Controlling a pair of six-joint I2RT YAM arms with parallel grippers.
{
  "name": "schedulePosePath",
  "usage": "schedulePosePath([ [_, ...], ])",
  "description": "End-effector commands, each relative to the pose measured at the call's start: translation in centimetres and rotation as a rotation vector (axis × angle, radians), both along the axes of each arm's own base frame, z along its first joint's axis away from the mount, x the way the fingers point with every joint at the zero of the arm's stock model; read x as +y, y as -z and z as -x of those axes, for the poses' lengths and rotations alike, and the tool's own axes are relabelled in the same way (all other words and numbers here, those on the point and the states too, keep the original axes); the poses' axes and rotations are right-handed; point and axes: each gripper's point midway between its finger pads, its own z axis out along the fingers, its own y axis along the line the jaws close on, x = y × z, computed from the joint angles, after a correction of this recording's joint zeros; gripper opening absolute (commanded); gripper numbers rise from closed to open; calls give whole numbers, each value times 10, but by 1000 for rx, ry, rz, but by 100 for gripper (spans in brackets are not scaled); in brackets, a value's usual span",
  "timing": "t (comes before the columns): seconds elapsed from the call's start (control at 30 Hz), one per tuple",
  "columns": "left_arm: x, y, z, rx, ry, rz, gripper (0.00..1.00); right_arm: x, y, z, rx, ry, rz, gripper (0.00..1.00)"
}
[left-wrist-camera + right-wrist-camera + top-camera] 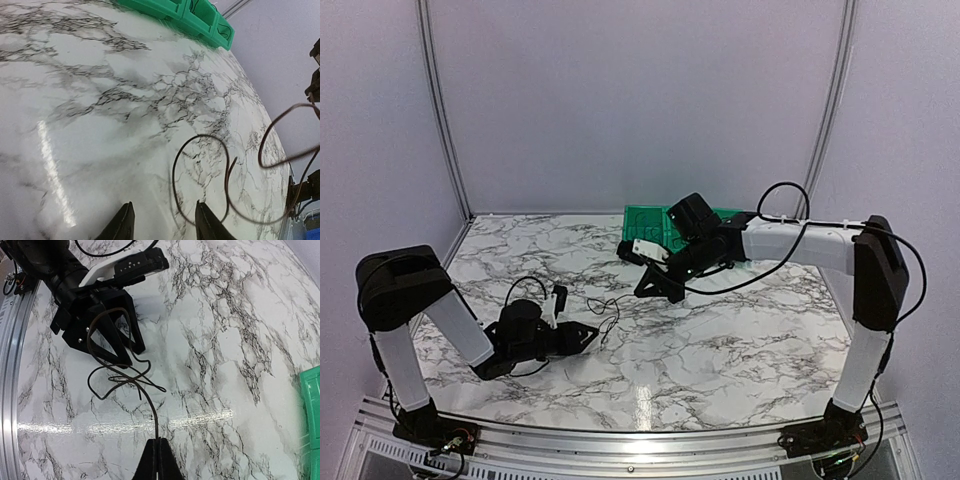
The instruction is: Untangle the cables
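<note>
The table (pixel 740 350) is glossy white marble pattern with grey veins and a streak of glare. Pale lilac walls (pixel 620 100) close it on three sides, and a metal rail (pixel 620 445) runs along the near edge.

On the left, my left fingers (pixel 122 227) lie low over the table, pointing right, partly open and clamping nothing. A loop of the cables (pixel 605 310) curves about their tips, and I cannot tell whether it touches them. The cables lie in a small loose tangle near the middle of the table, just right of those fingers. One strand runs from the tangle to my right fingers (pixel 159 460), which are pressed together on its end, to the right of the tangle. Behind them, at the far edge, stand green bins (pixel 645 225). They are partly hidden by my right arm and cut off in both wrist views.

The strands are too thin and too crossed for me to count, and I cannot count the bins either. I have two arms.
</note>
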Motion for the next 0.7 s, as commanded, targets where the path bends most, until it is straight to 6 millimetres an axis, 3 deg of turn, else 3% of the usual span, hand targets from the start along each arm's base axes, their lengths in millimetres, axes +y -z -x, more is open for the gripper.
schedulePosePath([
  [0.0, 31, -1, 11, -34, -71, -52, 44, 4, -23, -9, -48, 19, -35, 0],
  [0.13, 35, -19, 25, -148, -42, -90, 47, 5, -25, -10, -37, 26, -42, 0],
  [0.37, 11, -47, 43, -400, 58, -190, 54, 9, -33, -13, -16, 53, -57, 0],
  [0.67, -2, -40, 31, -467, 42, -284, 54, 11, -38, -11, 6, 58, -74, 0],
])
